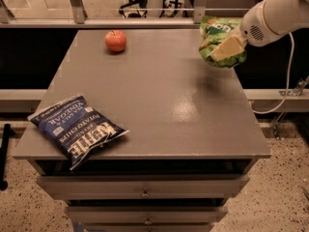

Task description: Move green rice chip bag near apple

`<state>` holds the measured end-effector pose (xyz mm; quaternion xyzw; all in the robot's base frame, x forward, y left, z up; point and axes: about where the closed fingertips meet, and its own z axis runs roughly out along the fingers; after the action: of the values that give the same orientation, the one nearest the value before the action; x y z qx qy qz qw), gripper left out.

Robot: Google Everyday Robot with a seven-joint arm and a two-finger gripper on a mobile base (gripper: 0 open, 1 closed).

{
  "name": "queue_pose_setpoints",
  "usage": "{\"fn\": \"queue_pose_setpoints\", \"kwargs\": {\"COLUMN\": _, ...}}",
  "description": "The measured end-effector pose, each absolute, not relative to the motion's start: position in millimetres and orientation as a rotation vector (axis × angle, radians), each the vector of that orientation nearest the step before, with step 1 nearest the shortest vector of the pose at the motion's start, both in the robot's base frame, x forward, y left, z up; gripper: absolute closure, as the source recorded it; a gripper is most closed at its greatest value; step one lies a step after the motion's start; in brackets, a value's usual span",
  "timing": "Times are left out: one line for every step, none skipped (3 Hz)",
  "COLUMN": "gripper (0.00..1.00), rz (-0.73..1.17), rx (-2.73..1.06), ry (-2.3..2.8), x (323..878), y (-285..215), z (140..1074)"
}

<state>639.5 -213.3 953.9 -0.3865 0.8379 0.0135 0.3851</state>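
Observation:
The green rice chip bag (217,38) is held in the air above the table's right side, near the far right corner. My gripper (227,47) reaches in from the right on a white arm and is shut on the bag, one pale finger lying across its front. The bag's lower part hangs below the finger. The apple (116,40), red-orange and round, sits on the table at the far left of centre, well apart from the bag.
A dark blue Kettle chip bag (77,128) lies at the table's front left corner. The grey table (159,105) has drawers below. A rail runs behind the table. A white cable hangs at the right.

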Motion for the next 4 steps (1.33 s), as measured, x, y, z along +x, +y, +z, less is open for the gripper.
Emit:
{"fn": "queue_pose_setpoints", "kwargs": {"gripper": 1.00, "rz": 0.034, "rx": -0.985, "ry": 2.135, "x": 639, "y": -213, "z": 954}}
{"fn": "queue_pose_setpoints", "kwargs": {"gripper": 1.00, "rz": 0.052, "rx": -1.002, "ry": 2.074, "x": 656, "y": -194, "z": 958}}
{"fn": "queue_pose_setpoints", "kwargs": {"gripper": 1.00, "rz": 0.074, "rx": -1.031, "ry": 2.007, "x": 681, "y": -161, "z": 961}}
{"fn": "queue_pose_setpoints", "kwargs": {"gripper": 1.00, "rz": 0.102, "rx": -1.096, "ry": 1.928, "x": 709, "y": -116, "z": 957}}
